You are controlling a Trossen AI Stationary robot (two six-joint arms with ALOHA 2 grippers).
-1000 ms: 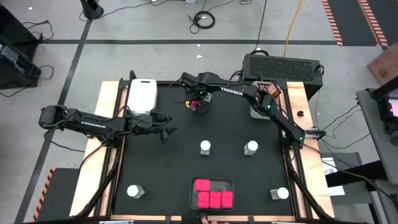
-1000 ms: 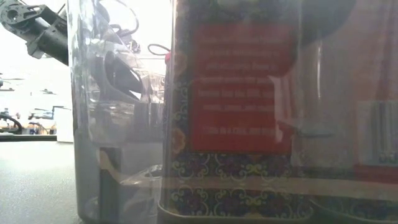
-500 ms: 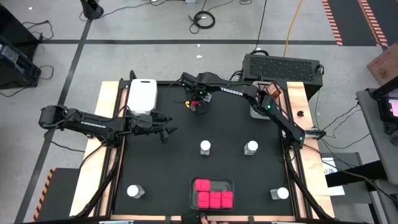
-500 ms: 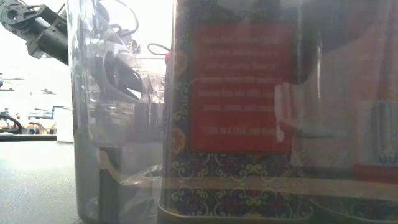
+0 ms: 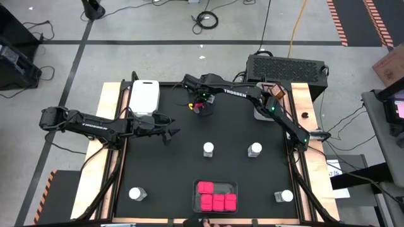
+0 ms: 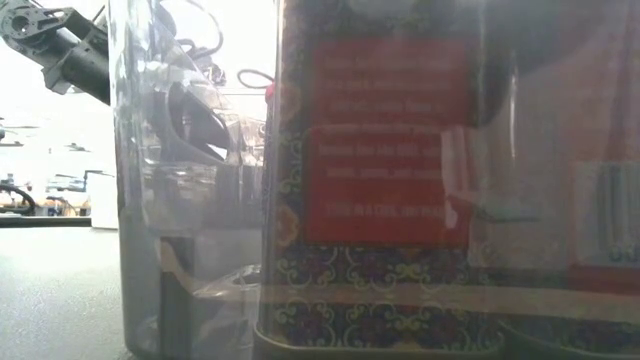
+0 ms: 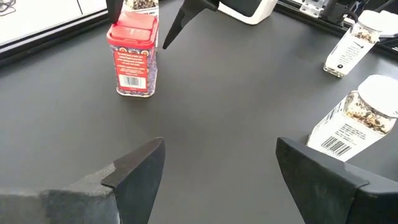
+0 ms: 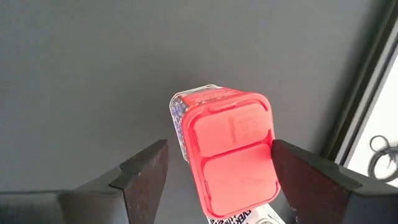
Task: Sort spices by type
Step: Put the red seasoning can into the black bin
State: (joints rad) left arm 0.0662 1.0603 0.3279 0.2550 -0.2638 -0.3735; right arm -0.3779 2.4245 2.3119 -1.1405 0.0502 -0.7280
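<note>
The right hand (image 8: 214, 171) stands open around a pink box (image 8: 229, 152) at 12 o'clock on the table (image 5: 183, 170). The left hand (image 5: 169, 132) waits open at 9 o'clock.

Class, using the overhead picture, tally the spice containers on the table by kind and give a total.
Pink-topped boxes: 5, four in the tray and one under the right gripper.
White-lidded clear jars: 5.
Total: 10.

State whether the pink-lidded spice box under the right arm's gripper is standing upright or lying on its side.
Upright: the pink-lidded box shows its square lid face-on to the right gripper above, and the left wrist view shows it standing on its base.
</note>
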